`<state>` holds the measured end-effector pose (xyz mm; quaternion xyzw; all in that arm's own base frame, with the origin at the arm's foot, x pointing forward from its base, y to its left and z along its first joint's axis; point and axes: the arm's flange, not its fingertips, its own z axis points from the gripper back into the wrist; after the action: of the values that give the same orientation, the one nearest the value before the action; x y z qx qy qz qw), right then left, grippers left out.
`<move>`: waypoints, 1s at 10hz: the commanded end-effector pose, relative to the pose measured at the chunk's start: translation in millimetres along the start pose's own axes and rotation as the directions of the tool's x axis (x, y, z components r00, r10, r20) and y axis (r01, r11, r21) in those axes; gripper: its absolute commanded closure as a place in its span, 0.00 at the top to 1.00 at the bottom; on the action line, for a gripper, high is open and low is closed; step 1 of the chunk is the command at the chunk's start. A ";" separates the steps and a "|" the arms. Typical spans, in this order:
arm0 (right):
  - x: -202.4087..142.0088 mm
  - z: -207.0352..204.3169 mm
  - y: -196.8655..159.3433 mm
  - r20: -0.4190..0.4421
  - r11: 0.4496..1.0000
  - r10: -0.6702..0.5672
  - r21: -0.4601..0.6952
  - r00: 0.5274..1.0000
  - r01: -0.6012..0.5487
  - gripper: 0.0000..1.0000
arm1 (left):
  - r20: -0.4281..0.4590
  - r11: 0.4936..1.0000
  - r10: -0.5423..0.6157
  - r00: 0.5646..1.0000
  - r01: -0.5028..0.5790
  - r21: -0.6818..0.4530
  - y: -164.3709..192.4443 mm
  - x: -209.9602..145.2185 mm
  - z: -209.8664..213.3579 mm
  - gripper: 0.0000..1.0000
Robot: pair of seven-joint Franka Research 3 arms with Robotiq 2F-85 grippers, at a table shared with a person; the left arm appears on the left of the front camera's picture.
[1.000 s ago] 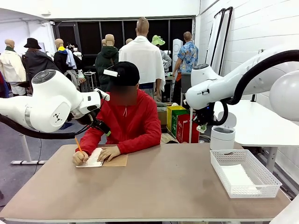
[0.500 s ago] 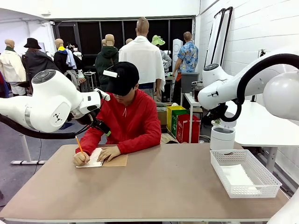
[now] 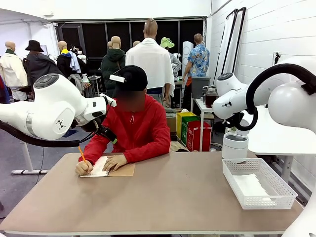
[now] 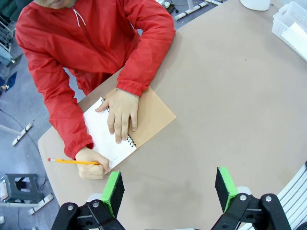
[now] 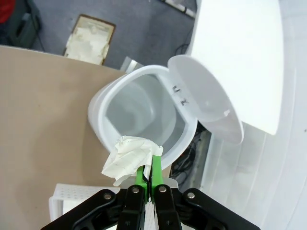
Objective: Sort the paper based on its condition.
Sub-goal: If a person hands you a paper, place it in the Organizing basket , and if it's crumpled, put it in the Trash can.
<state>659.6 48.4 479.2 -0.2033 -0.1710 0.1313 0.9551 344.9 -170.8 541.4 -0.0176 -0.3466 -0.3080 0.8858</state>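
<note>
My right gripper is shut on a crumpled white paper, which it holds just above the rim of an open white bin. The bin's lid is tipped back. In the front view the right arm hangs over that bin at the table's far right. A smooth paper lies flat in the white mesh tray. My left gripper is open, high over the table, with nothing between its green pads.
A person in a red hoodie sits at the far side. One hand rests on a spiral notebook while the other writes with a pencil. The brown tabletop lies between notebook and tray.
The right arm has swung to the right with the crumpled paper and now hangs over the bin. The left arm has not moved. The person keeps writing.
</note>
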 end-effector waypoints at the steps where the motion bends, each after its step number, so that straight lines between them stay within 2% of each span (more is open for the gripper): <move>1: 10.5 -12.3 2.6 0.011 0.996 -0.029 -0.085 1.000 0.030 0.00 | -0.001 1.000 0.003 1.000 -0.003 -0.004 0.9 -1.6 -0.6 1.00; 7: 19.5 -40.7 11.0 -0.031 0.992 -0.057 -0.111 0.998 0.053 0.00 | -0.001 1.000 0.003 1.000 -0.003 -0.004 0.9 -1.6 -0.6 1.00; 8: 19.7 -42.6 11.3 -0.039 0.992 -0.062 -0.111 0.997 0.057 0.06 | -0.001 1.000 0.003 1.000 -0.003 -0.004 0.9 -1.6 -0.6 1.00; 10: 20.4 -43.7 11.4 -0.045 0.991 -0.073 -0.117 0.996 0.068 0.45 | -0.001 1.000 0.003 1.000 -0.003 -0.004 0.9 -1.6 -0.6 1.00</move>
<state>685.9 47.0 443.2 -0.2349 -0.1605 0.1019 0.9533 344.9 -170.8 541.4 -0.0176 -0.3466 -0.3080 0.8858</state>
